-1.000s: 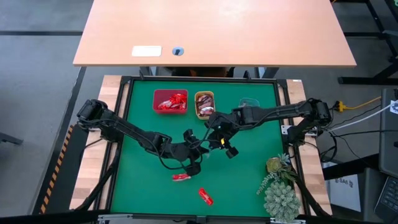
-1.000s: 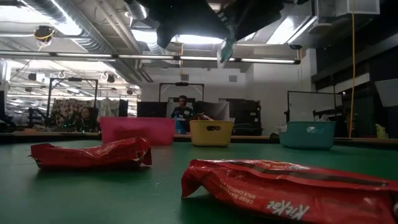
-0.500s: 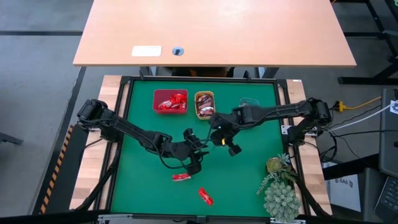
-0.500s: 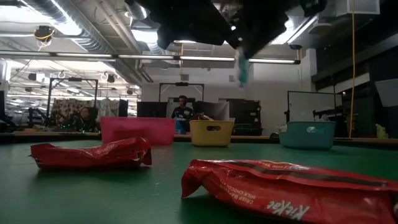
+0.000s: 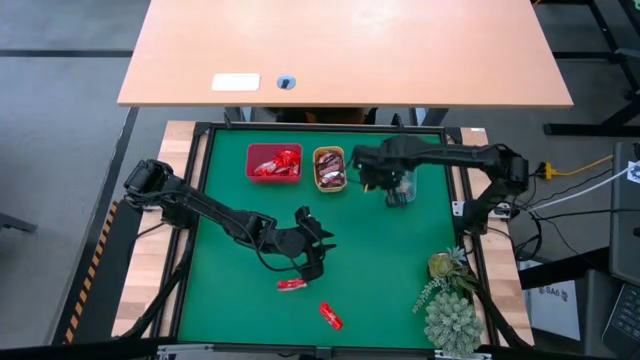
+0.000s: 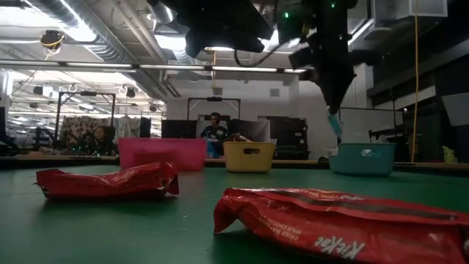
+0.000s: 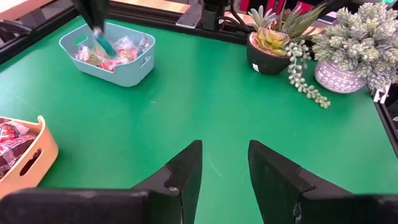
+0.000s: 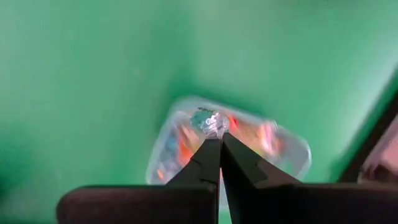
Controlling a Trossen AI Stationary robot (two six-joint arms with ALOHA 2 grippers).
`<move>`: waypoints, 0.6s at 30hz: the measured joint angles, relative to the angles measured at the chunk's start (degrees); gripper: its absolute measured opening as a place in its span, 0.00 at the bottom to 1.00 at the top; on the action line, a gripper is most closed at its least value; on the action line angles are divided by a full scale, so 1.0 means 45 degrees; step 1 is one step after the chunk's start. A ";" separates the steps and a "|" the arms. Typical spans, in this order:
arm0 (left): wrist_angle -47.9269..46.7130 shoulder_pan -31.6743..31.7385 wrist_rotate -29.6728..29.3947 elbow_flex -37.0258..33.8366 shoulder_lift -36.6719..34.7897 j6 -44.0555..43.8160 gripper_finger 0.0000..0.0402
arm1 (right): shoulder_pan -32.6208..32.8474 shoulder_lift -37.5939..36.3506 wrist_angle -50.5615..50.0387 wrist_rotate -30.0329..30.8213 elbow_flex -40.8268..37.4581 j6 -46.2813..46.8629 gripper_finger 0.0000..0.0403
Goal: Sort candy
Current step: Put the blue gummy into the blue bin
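My right gripper (image 5: pixel 396 192) hangs over the teal tray (image 5: pixel 402 176) at the table's far right, pointing down, shut on a clear greenish candy (image 8: pixel 210 122). In the low view that candy (image 6: pixel 335 123) hangs above the teal tray (image 6: pixel 361 158). My left gripper (image 7: pixel 224 167) stands open at the table's middle (image 5: pixel 318 246) with nothing between its fingers. Two red-wrapped candies (image 5: pixel 291 285) (image 5: pixel 330 316) lie flat on the green mat near the front. The teal tray (image 7: pixel 109 53) holds several wrapped candies. My right gripper pinches the greenish candy's wrapper (image 8: pixel 211 126) between its two fingertips (image 8: pixel 205 155), at their free ends. The fingers come from above, pointing down. The candy hangs below them, lifted clear above the teal tray.
A red tray (image 5: pixel 273 162) and an orange tray (image 5: pixel 329 167), both holding candy, stand at the far edge left of the teal one. Potted artificial plants (image 5: pixel 450 300) stand at the near right corner. Bare green mat lies between the arms.
My right gripper has swung from the table's middle toward the far right, carrying the greenish candy, and has tipped to point down over the teal tray. The candy has stayed in its fingertips and has sunk closer to the tray.
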 joint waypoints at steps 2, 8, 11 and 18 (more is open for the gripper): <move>-0.0004 -0.0003 0.0004 0.0000 0.0000 0.0004 0.31 | -0.0573 0.0002 -0.0315 0.0164 0.0000 0.0101 0.02; -0.0836 -0.0161 0.0011 0.0000 0.0000 -0.0010 0.31 | -0.1968 0.0010 -0.0993 0.0155 -0.0002 0.0442 0.02; -0.1348 -0.0338 0.0030 0.0000 0.0000 -0.0047 0.31 | -0.2432 0.0010 -0.1134 0.0158 -0.0002 0.0448 0.02; -0.3020 -0.0648 0.1146 0.0000 0.0000 -0.1642 0.31 | -0.2844 0.0015 -0.1156 0.0158 -0.0002 0.0471 0.03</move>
